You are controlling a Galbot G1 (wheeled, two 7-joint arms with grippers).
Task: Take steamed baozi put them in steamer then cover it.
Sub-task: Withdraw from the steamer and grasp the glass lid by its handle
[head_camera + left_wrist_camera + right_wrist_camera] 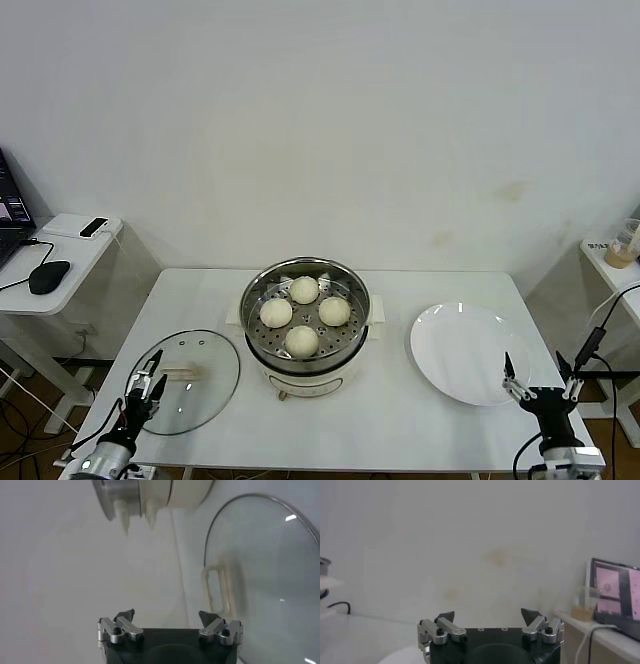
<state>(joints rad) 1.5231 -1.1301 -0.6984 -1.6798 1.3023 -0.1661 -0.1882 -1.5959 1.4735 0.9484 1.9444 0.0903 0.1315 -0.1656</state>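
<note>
Several cream-white baozi (304, 290) sit inside the shiny steamer (358, 325) at the table's middle. The steamer's side (155, 495) shows in the left wrist view. The glass cover (200, 395) lies flat on the table to the steamer's left, its cream handle (183, 374) up. My left gripper (147, 378) hovers open over the cover's near-left edge, empty; in the left wrist view the gripper (166, 616) faces the cover (270, 580) and its handle (215, 587). My right gripper (540, 372) stands open and empty at the plate's near-right edge, and shows as the gripper (488, 615) in its own wrist view.
A bare white plate (465, 352) lies right of the steamer. A side desk with a black mouse (50, 275) stands at the left, another with a cup (622, 245) at the right. Cables hang by the right arm. The white table (360, 420) runs under both grippers.
</note>
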